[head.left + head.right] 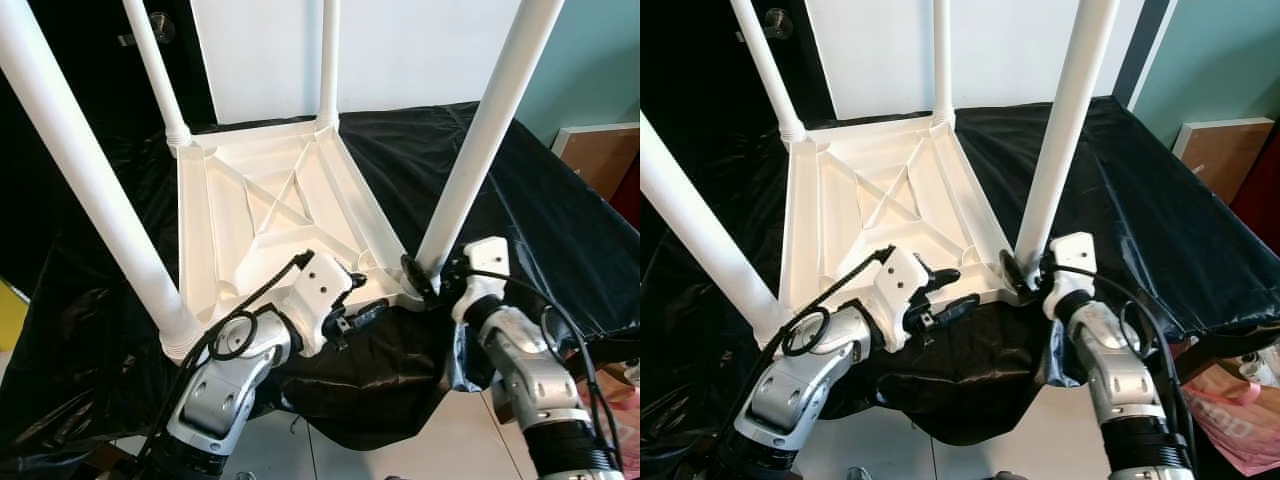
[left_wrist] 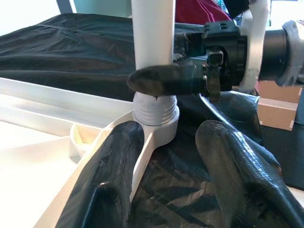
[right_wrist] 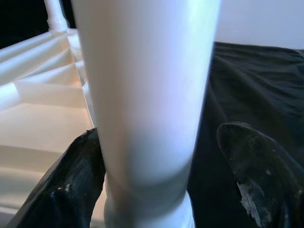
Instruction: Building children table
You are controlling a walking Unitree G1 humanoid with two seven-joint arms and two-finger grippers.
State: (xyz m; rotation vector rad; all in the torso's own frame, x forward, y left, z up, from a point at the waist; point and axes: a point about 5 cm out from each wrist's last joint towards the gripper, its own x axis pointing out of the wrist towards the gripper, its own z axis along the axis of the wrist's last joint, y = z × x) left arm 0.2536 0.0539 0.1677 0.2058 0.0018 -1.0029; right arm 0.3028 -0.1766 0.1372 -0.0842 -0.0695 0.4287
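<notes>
At the near right corner of the upturned white children's table (image 1: 270, 200), the right tool (image 1: 418, 277) straddles the leg (image 1: 478, 150) base with fingers spread, one touching, while the left tool (image 1: 352, 305) hovers open just beside the rim, above the black-draped desk (image 1: 540, 210).

Table (image 1: 270, 215): white plastic, upside down on a black-draped bench, ribbed underside facing up with a cross brace at the centre.
Legs: four white tubes, one standing up from each corner socket.
Near right leg (image 1: 480, 140): seated in its threaded collar (image 2: 155, 110) at the corner by the bench's front edge.
Near left leg (image 1: 85, 175): leans outward in view.
</notes>
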